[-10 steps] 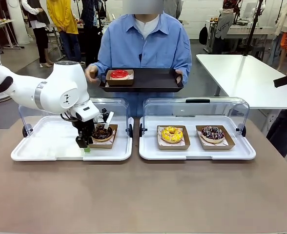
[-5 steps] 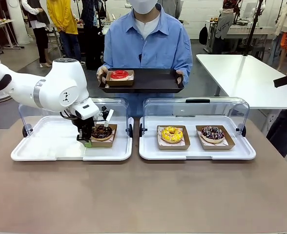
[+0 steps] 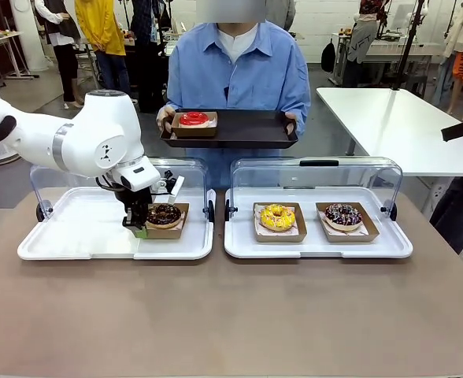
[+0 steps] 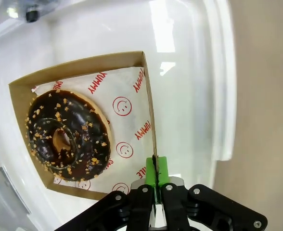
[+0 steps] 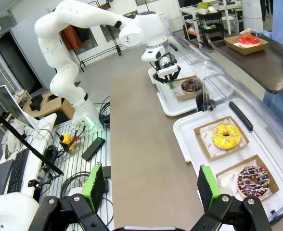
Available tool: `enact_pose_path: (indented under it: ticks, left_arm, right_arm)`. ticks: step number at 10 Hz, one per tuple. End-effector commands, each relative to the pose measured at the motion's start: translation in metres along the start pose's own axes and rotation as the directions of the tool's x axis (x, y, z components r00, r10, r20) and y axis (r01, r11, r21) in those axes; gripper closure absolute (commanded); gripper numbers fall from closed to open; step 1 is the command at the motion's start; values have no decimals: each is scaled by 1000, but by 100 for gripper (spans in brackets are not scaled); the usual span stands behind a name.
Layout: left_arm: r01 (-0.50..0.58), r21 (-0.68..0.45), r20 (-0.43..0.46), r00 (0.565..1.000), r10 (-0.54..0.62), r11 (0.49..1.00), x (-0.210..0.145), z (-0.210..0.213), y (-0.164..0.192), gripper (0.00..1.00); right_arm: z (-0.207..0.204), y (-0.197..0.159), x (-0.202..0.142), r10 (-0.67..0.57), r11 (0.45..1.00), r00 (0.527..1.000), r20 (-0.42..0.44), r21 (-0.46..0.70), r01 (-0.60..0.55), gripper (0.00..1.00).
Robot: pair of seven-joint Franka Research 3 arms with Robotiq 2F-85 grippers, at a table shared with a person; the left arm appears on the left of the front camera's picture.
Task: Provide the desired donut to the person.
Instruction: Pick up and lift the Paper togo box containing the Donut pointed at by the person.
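Left pincer is pressed together on the side wall of the little cardboard box, green pads pinching just that thin edge near a corner. The chocolate donut sits inside on printed paper, untouched, in the left white tray on the table. I'd guess it's all light, but the card looks floppy. A one-edge grip could let the box sag or tip and the donut slide, so lift slow and level. The glaze looks soft, so grabbing the box and not the donut seems right. The raised clear lid stands just behind the box, between it and the person, who holds a black tray with a red donut on it. A yellow donut and a sprinkled donut sit in the next tray, well off. Right pincer hangs spread, holding nothing
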State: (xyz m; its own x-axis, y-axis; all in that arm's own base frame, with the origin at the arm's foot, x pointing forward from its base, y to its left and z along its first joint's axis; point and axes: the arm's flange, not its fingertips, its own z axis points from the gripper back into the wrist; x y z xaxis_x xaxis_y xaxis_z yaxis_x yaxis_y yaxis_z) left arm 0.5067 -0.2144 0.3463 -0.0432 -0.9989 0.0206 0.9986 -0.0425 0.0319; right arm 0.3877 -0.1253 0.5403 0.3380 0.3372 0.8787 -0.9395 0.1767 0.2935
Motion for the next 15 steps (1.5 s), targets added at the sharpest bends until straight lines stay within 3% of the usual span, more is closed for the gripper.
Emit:
enact_pose_path:
  ticks: [1,5,6,10,15]
  left_arm:
    - [-2,-76,-39,999,-1,997,9,33,-34,100]
    - [52,-86,-50,997,-57,995,24,96,-103,100]
    - [60,-53,-58,996,-63,997,26,109,-128,100]
    - [63,67,-43,997,-61,996,38,180,-163,100]
    - [13,123,5,1000,-14,992,48,246,-144,100]
  right_arm:
    - [0,0,-1,3,1000,1000,8,7,-3,0]
    - [0,0,-1,3,1000,1000,8,7,-3,0]
    - [0,0,-1,3,1000,1000,8,7,-3,0]
    - [0,0,-1,3,1000,1000,8,7,-3,0]
    - [0,0,-1,3,1000,1000,8,7,-3,0]
